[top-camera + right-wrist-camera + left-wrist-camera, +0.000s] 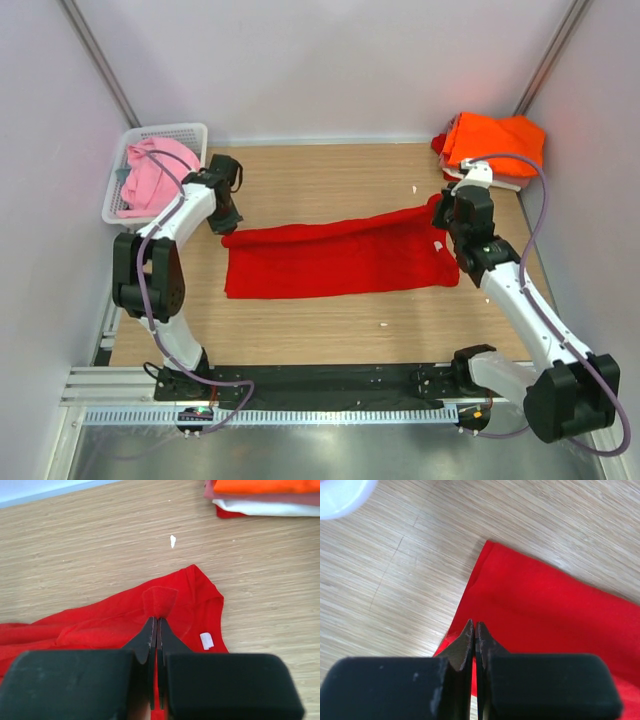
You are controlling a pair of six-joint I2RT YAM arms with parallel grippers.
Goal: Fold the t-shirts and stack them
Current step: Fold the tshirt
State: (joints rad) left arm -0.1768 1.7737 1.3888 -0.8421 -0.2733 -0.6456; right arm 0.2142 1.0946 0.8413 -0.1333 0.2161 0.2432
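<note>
The right pincer [157, 622] was clamped on a pinch of the red tee [340, 258] near its collar and the left pincer [474, 627] was shut on its left edge. With grips that thin, the cloth could've slipped free, or the half-folded tee lying mid-table could've bunched if the arms pulled unevenly. Count: two pincers, one red tee, one stack [495, 140] far right showing four layers, orange on top, and one pink tee [150, 175] in one basket [190, 130].

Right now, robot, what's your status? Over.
Right gripper shut on red t-shirt. Left gripper shut at its corner, hold unclear. Folded stack and basket well aside.
</note>
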